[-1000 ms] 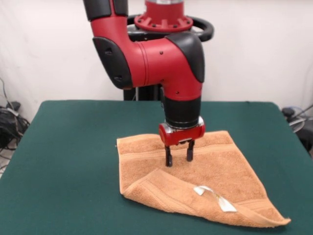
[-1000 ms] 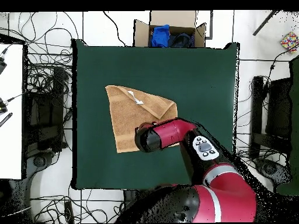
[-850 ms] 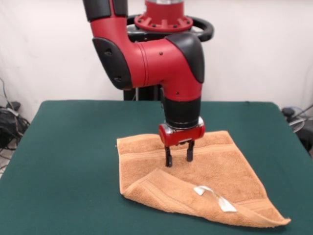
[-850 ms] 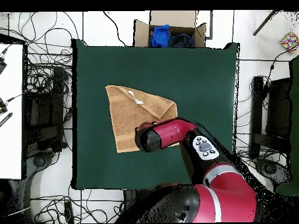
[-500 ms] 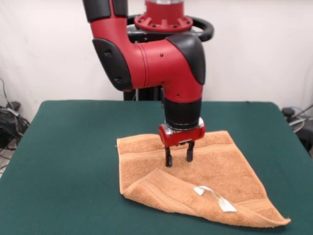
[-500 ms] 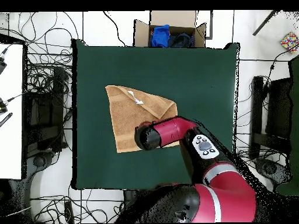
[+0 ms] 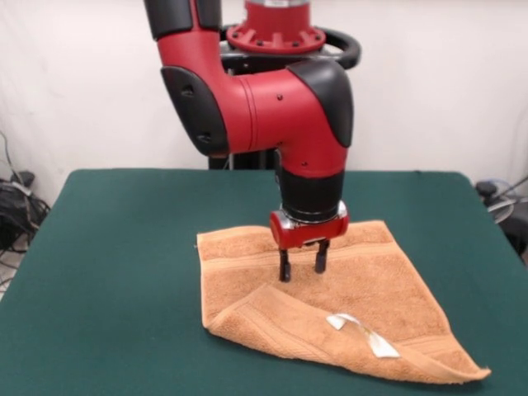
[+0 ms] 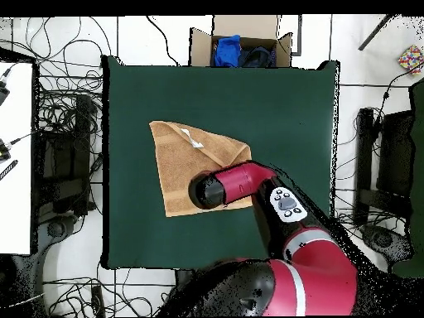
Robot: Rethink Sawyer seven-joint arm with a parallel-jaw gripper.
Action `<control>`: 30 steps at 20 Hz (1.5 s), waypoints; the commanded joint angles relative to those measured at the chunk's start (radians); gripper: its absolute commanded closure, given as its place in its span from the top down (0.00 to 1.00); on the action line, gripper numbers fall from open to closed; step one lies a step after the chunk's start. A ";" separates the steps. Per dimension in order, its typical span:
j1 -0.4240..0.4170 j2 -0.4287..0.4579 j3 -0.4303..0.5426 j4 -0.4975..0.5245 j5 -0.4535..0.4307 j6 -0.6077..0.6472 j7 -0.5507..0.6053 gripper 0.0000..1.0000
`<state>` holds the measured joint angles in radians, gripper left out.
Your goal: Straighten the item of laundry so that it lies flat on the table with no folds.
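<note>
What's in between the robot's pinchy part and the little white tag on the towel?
Only orange towel: in the front view, flat cloth, then the folded-over edge that carries the white tag. Nothing else lies below the end effector.

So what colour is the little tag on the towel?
White; the tag shows best in the front view.

One orange-tan towel (image 7: 330,309) with one white tag (image 7: 363,333), one green table (image 7: 115,289), one robot arm (image 7: 272,107), one cardboard box (image 8: 243,40).

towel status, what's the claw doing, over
Claw open, fingertips down at the towel's middle, holding nothing. Towel on the table, near corner folded over, white tag up. Nothing in the way.
</note>
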<state>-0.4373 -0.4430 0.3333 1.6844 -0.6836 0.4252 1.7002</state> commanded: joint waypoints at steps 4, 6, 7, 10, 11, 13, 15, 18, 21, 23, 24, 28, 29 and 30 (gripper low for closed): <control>0.077 0.162 0.059 -0.254 0.016 0.019 0.028 1.00; 0.076 0.161 0.063 -0.255 0.014 0.024 0.030 1.00; 0.068 0.159 0.069 -0.247 0.018 0.032 0.026 1.00; 0.063 0.153 0.075 -0.248 0.019 0.049 0.016 1.00; 0.061 0.155 0.078 -0.252 0.019 0.054 0.011 1.00; 0.061 0.152 0.077 -0.256 0.019 0.061 0.009 1.00; 0.057 0.152 0.080 -0.254 0.021 0.063 0.003 1.00; 0.055 0.137 0.079 -0.242 0.026 0.064 0.006 1.00; 0.054 0.110 0.083 -0.232 0.039 0.090 0.000 1.00; 0.054 0.089 0.086 -0.227 0.052 0.115 -0.005 1.00; 0.055 0.081 0.088 -0.224 0.058 0.125 -0.005 1.00; 0.055 0.056 0.092 -0.215 0.074 0.154 -0.011 1.00; 0.055 0.052 0.093 -0.213 0.076 0.158 -0.012 1.00; 0.054 0.047 0.093 -0.211 0.077 0.162 -0.013 1.00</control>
<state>-0.3919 -0.4170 0.3316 1.5859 -0.6409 0.6187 1.7002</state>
